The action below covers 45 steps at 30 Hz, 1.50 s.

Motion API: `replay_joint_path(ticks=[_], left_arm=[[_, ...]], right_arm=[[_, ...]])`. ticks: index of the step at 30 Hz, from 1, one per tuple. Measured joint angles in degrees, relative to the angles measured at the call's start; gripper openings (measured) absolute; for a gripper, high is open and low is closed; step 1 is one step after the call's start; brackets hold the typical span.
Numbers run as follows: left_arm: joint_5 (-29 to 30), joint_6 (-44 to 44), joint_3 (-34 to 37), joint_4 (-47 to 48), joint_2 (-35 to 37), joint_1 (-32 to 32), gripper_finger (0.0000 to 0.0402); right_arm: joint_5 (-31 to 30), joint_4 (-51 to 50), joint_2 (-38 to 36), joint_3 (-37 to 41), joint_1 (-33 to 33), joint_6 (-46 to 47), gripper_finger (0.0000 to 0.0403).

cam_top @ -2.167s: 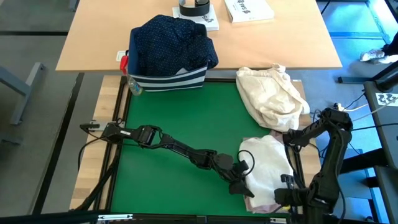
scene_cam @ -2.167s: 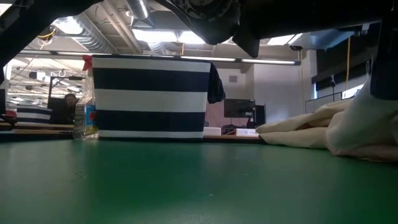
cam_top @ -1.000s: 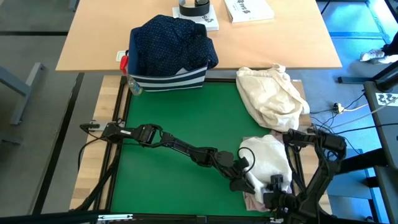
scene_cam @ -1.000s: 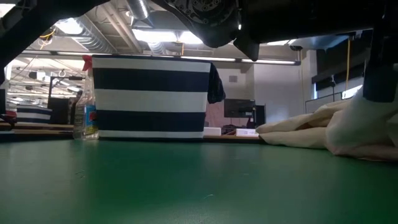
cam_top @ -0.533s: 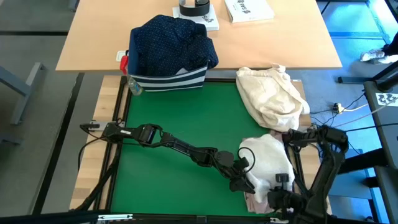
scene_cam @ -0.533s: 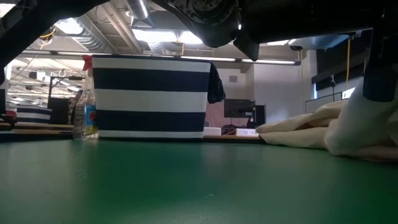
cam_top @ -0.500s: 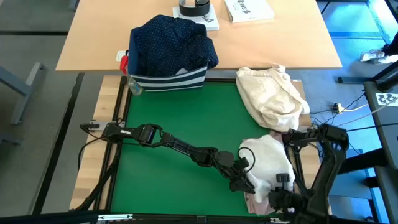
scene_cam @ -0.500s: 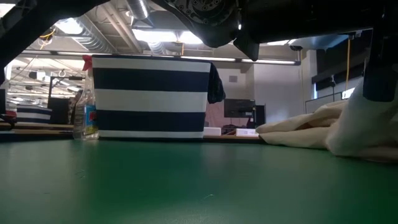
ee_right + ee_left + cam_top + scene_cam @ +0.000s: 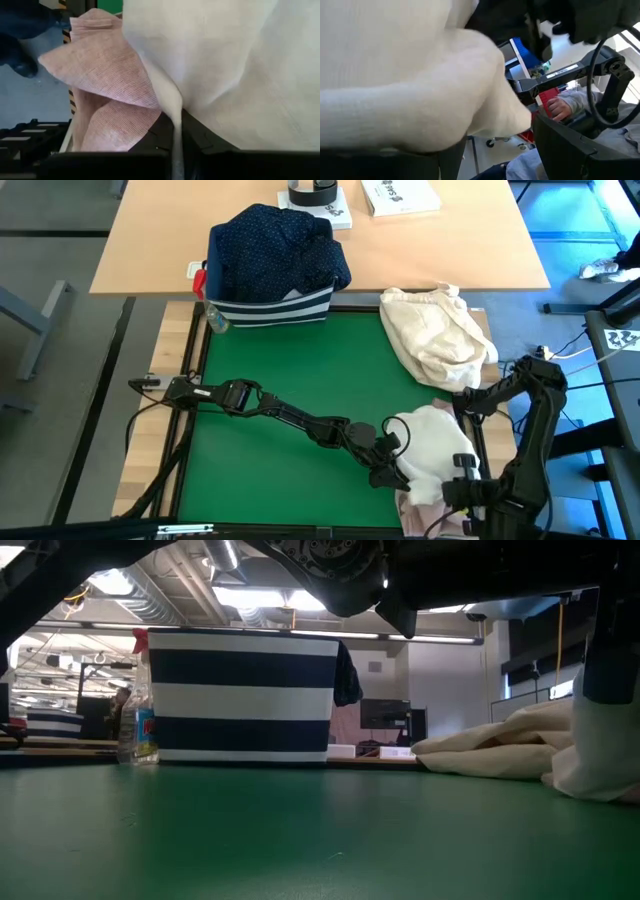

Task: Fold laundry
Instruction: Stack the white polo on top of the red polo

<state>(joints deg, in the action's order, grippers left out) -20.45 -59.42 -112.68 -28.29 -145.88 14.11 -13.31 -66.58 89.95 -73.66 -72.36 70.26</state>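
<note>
High view. White shirt [image 9: 432, 448] heaped at mat's 5 o'clock corner, over pale pink top [image 9: 417, 515]. R gripper [image 9: 462, 492] at shirt's near edge, jaws pinched on white cloth. L gripper [image 9: 392, 470] at shirt's 9 o'clock side, fingers spread, touching cloth. Navy dotted shirt [image 9: 275, 242] in striped bin [image 9: 270, 308], 11 o'clock.

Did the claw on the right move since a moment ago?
Yes. In the high view the right claw has shifted slightly at the green mat's near edge, pinching the white shirt, while the striped bin stays put.
</note>
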Motion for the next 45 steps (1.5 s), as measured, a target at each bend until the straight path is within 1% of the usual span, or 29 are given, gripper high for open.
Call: replay_joint_path(ticks=[3, 6, 8, 12, 16, 19, 22, 25, 28, 30, 36, 40, 42, 45], left_arm=[[0.0, 0.0, 0.0, 0.0, 0.0, 0.0, 0.0219], [0.0, 0.0, 0.0, 0.0, 0.0, 0.0, 0.0219], [0.0, 0.0, 0.0, 0.0, 0.0, 0.0, 0.0219], [0.0, 0.0, 0.0, 0.0, 0.0, 0.0, 0.0219], [0.0, 0.0, 0.0, 0.0, 0.0, -0.1, 0.0219], [0.0, 0.0, 0.0, 0.0, 0.0, -0.3, 0.0219], [0.0, 0.1, 0.0, 0.0, 0.0, -0.4, 0.0219], [0.0, 0.1, 0.0, 0.0, 0.0, -0.5, 0.0219], [0.0, 0.1, 0.0, 0.0, 0.0, -0.5, 0.0219], [0.0, 0.1, 0.0, 0.0, 0.0, -0.5, 0.0219], [0.0, 0.1, 0.0, 0.0, 0.0, -0.5, 0.0219], [0.0, 0.1, 0.0, 0.0, 0.0, -0.5, 0.0219], [0.0, 0.1, 0.0, 0.0, 0.0, -0.5, 0.0219], [0.0, 0.0, 0.0, 0.0, 0.0, -0.6, 0.0219]], right_arm=[[-0.5, 4.9, 0.9, 2.3, 0.0, 0.0, 0.0019], [0.4, 6.9, 2.2, 3.8, 0.0, 1.5, 0.0035], [1.7, 6.8, 2.6, 4.0, 0.2, 1.5, 0.0058], [3.5, 6.4, 2.1, 4.0, 0.5, 0.2, 0.0117], [3.1, 5.8, 1.8, 4.0, 0.7, -0.1, 0.0168], [1.3, 6.2, 2.7, 4.0, 0.7, -0.1, 0.0189], [0.8, 7.4, 4.3, 4.0, 0.7, -1.7, 0.0196], [1.3, 8.4, 6.7, 4.0, 0.7, -4.8, 0.0197], [1.1, 7.4, 8.3, 4.0, 0.7, -5.5, 0.0197], [0.8, 7.2, 8.8, 4.0, 0.8, -5.7, 0.0188], [0.8, 5.5, 8.9, 4.0, 0.8, -4.5, 0.0124], [-0.4, 7.1, 8.9, 4.0, 0.8, -4.4, 0.0083], [-0.9, 7.9, 9.1, 4.0, 0.8, -4.6, 0.0070], [-0.8, 8.1, 10.4, 4.0, 0.8, -4.8, 0.0061]])
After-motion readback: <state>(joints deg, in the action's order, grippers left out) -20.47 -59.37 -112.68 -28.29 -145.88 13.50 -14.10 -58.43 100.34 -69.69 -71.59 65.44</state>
